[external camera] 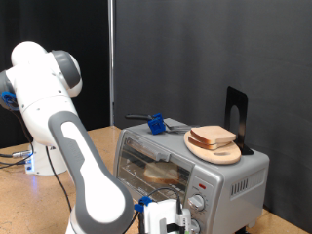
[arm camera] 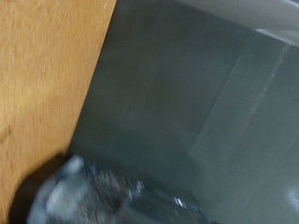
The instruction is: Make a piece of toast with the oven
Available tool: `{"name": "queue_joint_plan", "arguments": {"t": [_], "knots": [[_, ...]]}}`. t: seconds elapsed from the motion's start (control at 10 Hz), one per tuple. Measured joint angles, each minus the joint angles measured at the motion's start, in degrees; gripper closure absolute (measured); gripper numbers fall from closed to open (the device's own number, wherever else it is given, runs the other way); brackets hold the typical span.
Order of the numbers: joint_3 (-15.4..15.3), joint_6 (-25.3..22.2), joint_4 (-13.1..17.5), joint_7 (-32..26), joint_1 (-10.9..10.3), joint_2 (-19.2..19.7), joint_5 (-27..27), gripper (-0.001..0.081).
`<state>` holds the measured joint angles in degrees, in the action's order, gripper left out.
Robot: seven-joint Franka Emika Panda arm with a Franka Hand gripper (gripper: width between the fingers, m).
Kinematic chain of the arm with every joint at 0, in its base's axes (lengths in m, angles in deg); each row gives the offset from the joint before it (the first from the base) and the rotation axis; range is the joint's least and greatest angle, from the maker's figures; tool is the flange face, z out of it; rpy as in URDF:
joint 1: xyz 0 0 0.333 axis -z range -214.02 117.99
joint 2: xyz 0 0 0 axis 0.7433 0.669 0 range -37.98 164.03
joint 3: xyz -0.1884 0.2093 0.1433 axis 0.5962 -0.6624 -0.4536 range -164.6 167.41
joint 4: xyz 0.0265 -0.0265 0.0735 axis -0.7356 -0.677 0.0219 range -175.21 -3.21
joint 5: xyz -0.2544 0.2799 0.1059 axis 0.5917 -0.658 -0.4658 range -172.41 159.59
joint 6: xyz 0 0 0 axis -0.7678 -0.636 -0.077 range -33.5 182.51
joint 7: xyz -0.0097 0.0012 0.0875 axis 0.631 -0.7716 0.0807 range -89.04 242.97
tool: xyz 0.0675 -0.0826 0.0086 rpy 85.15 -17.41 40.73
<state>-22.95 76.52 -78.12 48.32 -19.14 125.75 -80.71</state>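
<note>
Listing your items: oven (external camera: 190, 168) on the desk (external camera: 34, 205), a piece of toast (external camera: 164, 174) inside behind the glass door; two more slices on the wooden plate (external camera: 214, 149) on top. Gripper (external camera: 164, 219) low before the oven; jaws' state cannot be told.

Oven (external camera: 190, 166) front blocked low by the arm (external camera: 88, 175); roof crowded with wooden plate (external camera: 214, 148), open space above.
</note>
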Motion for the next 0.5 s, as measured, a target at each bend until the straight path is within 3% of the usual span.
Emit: {"name": "queue_joint_plan", "arguments": {"t": [0.2,0.3,0.5], "knots": [[-2.31,2.51,-2.15,-15.14,1.95,-0.05,-6.59,0.0806],[-2.42,1.88,-3.12,-13.78,2.51,-0.19,-6.01,0.0806],[-0.63,-1.59,-3.07,1.33,2.18,-1.31,0.45,0.0806]]}}
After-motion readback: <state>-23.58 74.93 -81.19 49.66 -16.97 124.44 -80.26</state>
